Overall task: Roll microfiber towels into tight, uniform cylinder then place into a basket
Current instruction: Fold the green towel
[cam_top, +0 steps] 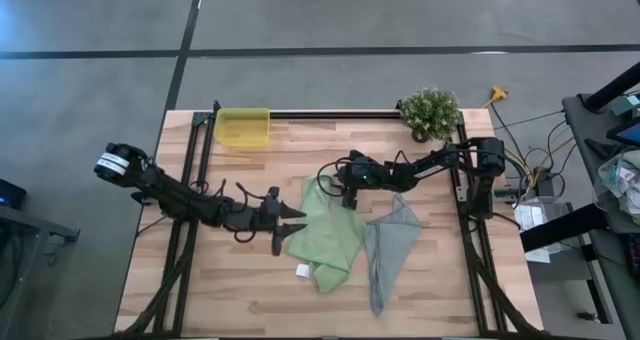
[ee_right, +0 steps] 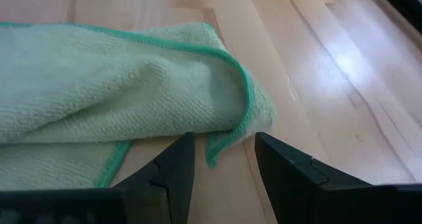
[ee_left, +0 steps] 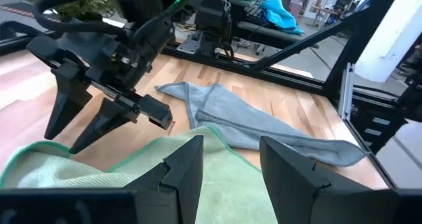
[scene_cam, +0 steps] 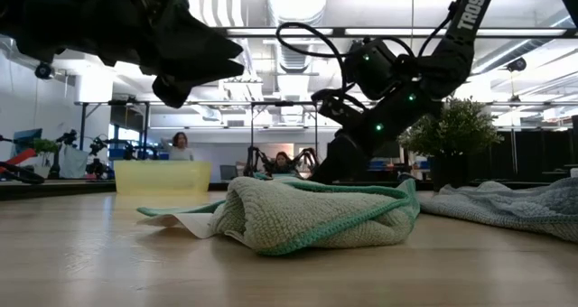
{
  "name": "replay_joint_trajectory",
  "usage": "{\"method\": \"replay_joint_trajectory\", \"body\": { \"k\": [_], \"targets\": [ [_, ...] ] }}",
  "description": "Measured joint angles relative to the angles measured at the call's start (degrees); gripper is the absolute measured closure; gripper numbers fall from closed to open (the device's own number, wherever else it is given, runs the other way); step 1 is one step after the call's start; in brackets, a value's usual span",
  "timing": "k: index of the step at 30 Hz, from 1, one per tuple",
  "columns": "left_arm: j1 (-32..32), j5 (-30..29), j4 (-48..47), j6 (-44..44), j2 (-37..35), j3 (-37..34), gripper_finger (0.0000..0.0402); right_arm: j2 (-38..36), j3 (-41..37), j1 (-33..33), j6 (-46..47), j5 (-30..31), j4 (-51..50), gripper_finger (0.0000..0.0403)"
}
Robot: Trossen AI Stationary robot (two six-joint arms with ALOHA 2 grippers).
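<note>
just green towel [ee_right: 125,99] by r gripper [ee_right: 221,158]

Green towel [ee_right: 112,85]: nubby matt cloth, stitched hem. Grey-blue towel [ee_left: 264,128]: soft matt cloth. Bench [ee_right: 343,72]: smooth, slightly glossy wood planks; basket [cam_top: 243,127]: translucent plastic.

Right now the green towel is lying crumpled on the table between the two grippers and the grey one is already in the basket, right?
Not quite. The grey towel is not in the basket; the high view shows it lying on the table beside the green towel. The rest holds: the green towel lies crumpled between the left gripper and the right gripper.
</note>
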Motion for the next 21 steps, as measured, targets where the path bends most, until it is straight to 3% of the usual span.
{"method": "replay_joint_trajectory", "body": {
  "k": [12, 21],
  "targets": [
    [-1.78, -4.41, 3.91, -2.93, 6.49, 1.01, 0.0268, 0.0, -2.1, -0.09, 0.16, 0.02, 1.79, 0.0248],
    [-1.65, -4.54, 8.23, 0.49, 8.29, 1.03, 0.0268, 0.0, -2.14, -0.09, 0.09, -0.15, 2.14, 0.0249]
  ]
}}
